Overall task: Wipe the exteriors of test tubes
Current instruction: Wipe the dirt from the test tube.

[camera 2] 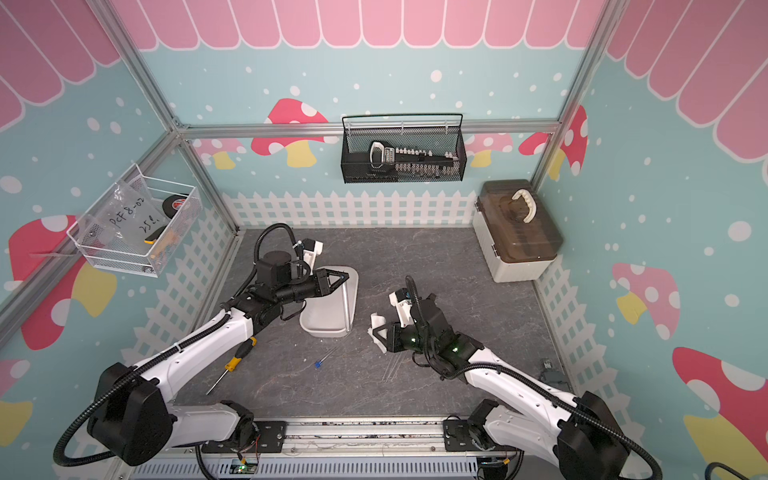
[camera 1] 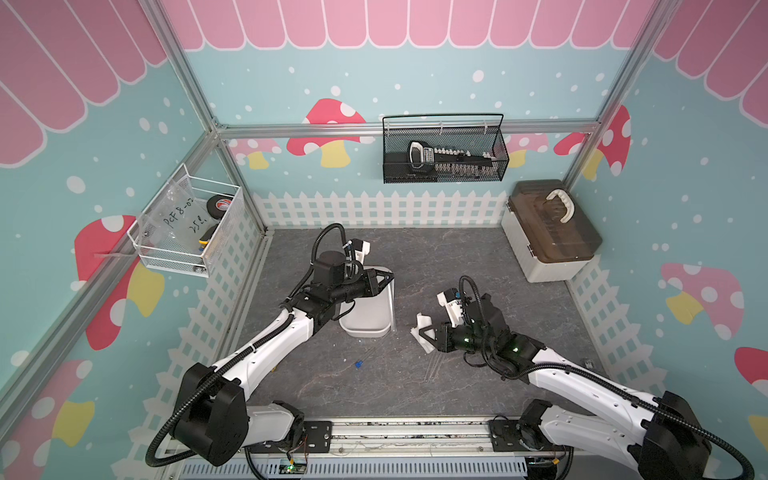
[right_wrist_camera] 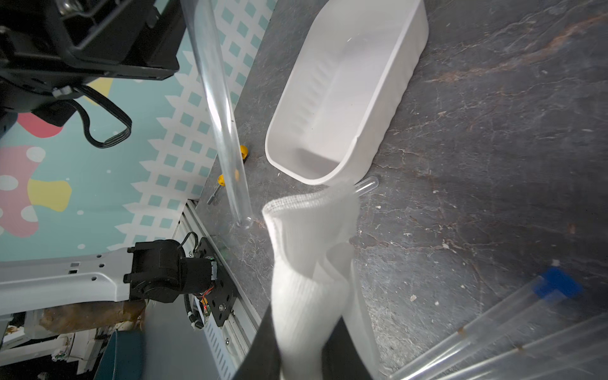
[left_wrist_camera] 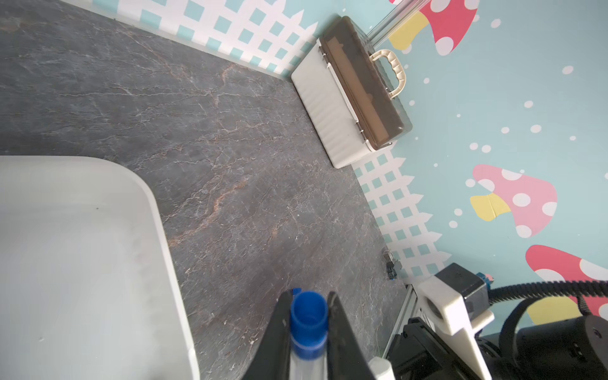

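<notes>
My left gripper (camera 1: pixel 389 277) (left_wrist_camera: pixel 309 297) is shut on the blue cap (left_wrist_camera: pixel 309 317) of one test tube (camera 1: pixel 391 305) (right_wrist_camera: pixel 217 108). This clear tube hangs down by the right rim of the white tray (camera 1: pixel 365 320) (left_wrist_camera: pixel 158 214). To the right, my right gripper (camera 1: pixel 428 334) (right_wrist_camera: pixel 306 329) is shut on the white cloth (camera 1: pixel 422 328) (right_wrist_camera: pixel 309 250), which droops past its fingertips. A capped test tube (camera 1: pixel 360 361) (camera 2: pixel 321 362) lies on the table in front of the tray. Further test tubes (camera 1: pixel 432 370) (right_wrist_camera: pixel 493 339) lie under the right gripper, one with a blue cap (right_wrist_camera: pixel 556 283).
A beige box with a brown lid (camera 1: pixel 548 232) stands at the back right. A black mesh basket (camera 1: pixel 444 153) hangs on the back wall and a white wire basket (camera 1: pixel 191 224) on the left wall. A yellow-handled screwdriver (camera 2: pixel 239 357) lies by the left arm.
</notes>
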